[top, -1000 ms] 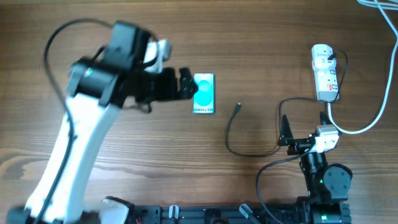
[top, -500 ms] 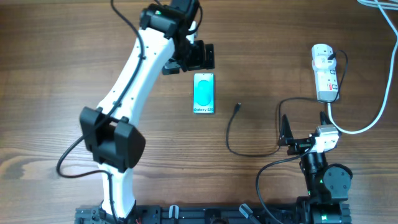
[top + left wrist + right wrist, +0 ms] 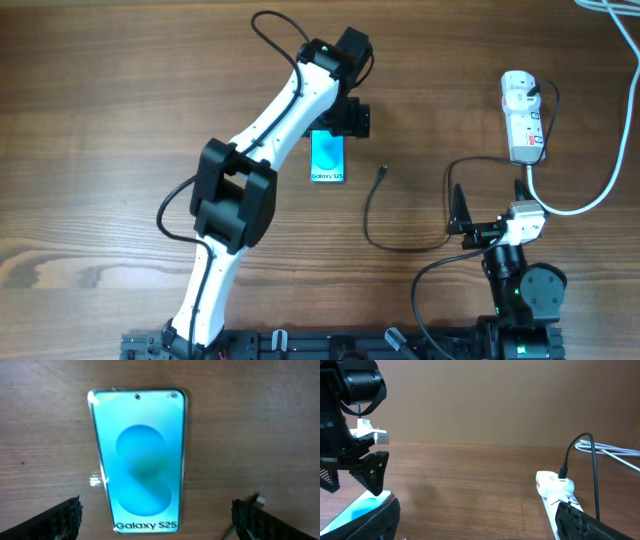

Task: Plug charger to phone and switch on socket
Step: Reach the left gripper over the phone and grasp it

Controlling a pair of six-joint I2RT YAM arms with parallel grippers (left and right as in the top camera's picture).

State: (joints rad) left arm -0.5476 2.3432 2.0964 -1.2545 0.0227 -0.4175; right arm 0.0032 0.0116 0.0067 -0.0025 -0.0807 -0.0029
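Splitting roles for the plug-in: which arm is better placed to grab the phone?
Left. The left tool hangs open over the phone, fingers either side of it in the wrist view. The right tool sits open on the socket side, with the charger tip lying between it and the phone.

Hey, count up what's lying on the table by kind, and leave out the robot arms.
Phone: 1
Black charger cable: 1
White socket strip: 1
White cord from the strip: 1
Total: 4
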